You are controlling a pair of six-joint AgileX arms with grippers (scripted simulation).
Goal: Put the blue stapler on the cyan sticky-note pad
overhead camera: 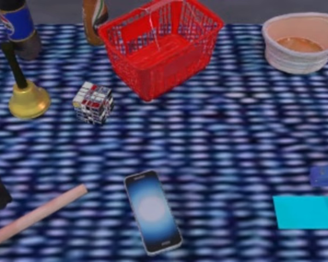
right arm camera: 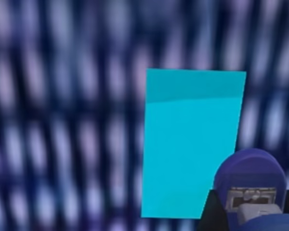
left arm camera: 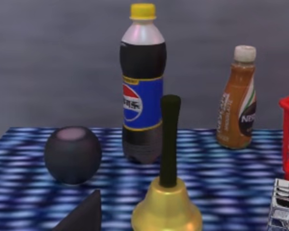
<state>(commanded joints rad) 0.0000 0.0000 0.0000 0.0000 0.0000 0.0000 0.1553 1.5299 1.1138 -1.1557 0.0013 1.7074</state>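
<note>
A blue-and-white woven-looking cloth is covering the whole table. At the far left a glossy cola bottle with a yellow cap is standing upright, with a matte dark sphere beside it and a polished brass bell with a slim black handle just in front. A dark shape at the left edge is probably the parked left arm, and whether its claw is released or clenched cannot be told. A smooth pink rod is lying diagonally near the front left corner. A mirrored puzzle cube is sitting near the bell, a brown coffee bottle is standing behind it, and a red plastic mesh basket is occupying the back middle. A black smartphone with a glowing screen is lying flat at the front centre. A pale ribbed bowl is resting at the back right. At the right edge the blue stapler is showing just behind the flat, plain cyan sticky-note pad. In the right wrist view the stapler's rounded end is sitting between dark finger shapes beside the pad, and the right claw is grasping it.
</note>
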